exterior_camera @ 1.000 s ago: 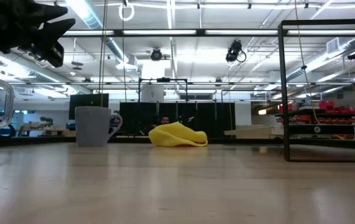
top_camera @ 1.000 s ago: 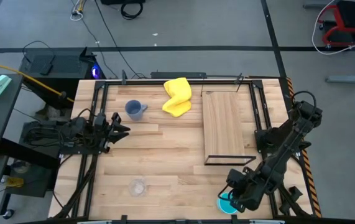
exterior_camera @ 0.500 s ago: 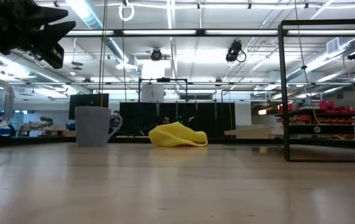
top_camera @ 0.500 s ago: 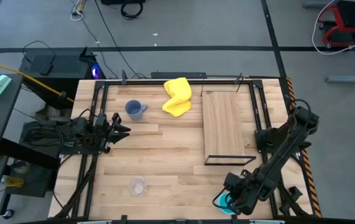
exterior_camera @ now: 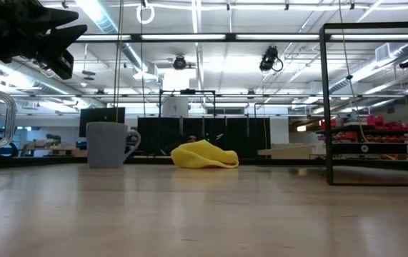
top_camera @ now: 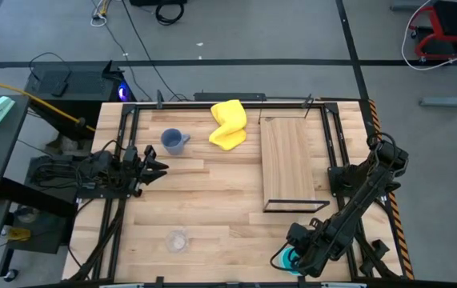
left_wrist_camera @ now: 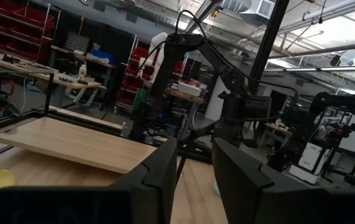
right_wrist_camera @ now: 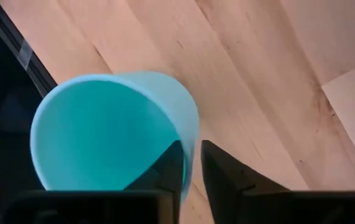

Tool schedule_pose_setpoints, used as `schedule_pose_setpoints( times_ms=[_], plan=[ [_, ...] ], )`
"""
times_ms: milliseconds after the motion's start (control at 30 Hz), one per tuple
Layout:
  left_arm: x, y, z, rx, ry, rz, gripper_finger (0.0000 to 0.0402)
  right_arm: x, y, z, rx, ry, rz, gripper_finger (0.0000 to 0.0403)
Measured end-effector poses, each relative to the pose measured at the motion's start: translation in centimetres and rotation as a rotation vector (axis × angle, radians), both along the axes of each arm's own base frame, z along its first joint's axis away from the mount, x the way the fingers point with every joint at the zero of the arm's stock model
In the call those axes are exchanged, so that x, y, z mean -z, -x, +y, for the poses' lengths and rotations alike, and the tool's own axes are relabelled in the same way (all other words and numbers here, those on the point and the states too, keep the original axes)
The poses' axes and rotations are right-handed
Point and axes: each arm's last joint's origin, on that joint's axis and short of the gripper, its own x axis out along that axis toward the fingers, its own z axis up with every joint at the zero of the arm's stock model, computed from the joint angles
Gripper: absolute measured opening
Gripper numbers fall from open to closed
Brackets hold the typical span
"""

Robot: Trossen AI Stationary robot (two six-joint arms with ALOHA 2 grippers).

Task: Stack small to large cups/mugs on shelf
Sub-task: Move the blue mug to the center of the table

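Left arm: parked at the table's left edge, raised off the surface. The left gripper (top_camera: 158, 166) has its fingers spread a narrow gap apart and carries nothing.

Small clear glass cup (top_camera: 178, 239): upright on the large wooden plank tabletop (top_camera: 212, 200), near the front edge, left of centre. Not yet moved.

Grey-blue handled ceramic mug (top_camera: 173, 141): upright on the tabletop toward the back left, just ahead of the left gripper but apart from it. Not yet moved.

Crumpled yellow cloth (top_camera: 228, 124): back centre, between the grey-blue mug and the shelf; no part of the job.

Shelf, a rectangular light-wood board in a thin black metal frame (top_camera: 290, 164): right of centre. Nothing stands on it.

Bright cyan-blue mug (top_camera: 290, 260): at the front right corner, close to the table's edge, well clear of the shelf. In the right wrist view its open mouth (right_wrist_camera: 106, 134) faces the camera, with one finger inside the rim and the other outside the wall.

Right gripper (top_camera: 296, 258): down on that mug, fingers straddling its wall and drawn near it; whether the pinch is firm cannot be told.

Status, as judged: none of the three vessels is on the shelf or nested. The first pick-up is in hand; all carrying and stacking remains.
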Motion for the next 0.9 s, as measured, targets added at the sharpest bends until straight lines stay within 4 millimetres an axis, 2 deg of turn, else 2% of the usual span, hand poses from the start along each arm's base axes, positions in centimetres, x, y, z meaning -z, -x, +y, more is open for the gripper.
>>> schedule_pose_setpoints(
  times_ms=[133,400,500,600,700,800,900],
  plan=[
    [0.0,0.0,0.0,0.000,0.000,0.000,0.0109,0.0,-0.1,-0.1,-0.006,0.004,0.000,0.0013],
    [0.0,0.0,0.0,0.000,0.000,0.000,0.0107,-0.1,-0.3,-0.1,-0.028,-0.001,-0.015,0.0007],
    [0.0,0.0,0.0,0.000,0.000,0.000,0.0107,-1.1,-0.8,0.3,-0.058,-0.020,-0.046,0.0007],
    [0.0,0.0,0.0,0.000,0.000,0.000,0.0107,-3.2,-1.9,0.7,-0.127,-0.029,-0.123,0.0005],
    [0.0,0.0,0.0,0.000,0.000,0.000,0.0107,-6.2,-3.4,0.7,-0.186,-0.013,-0.237,0.0005],
    [0.0,0.0,0.0,0.000,0.000,0.000,0.0107,-9.5,-4.7,-0.1,-0.239,0.047,-0.327,0.0005],
    [0.0,0.0,0.0,0.000,0.000,0.000,0.0107,-12.5,-5.8,-1.8,-0.283,0.145,-0.366,0.0005]
  ],
)
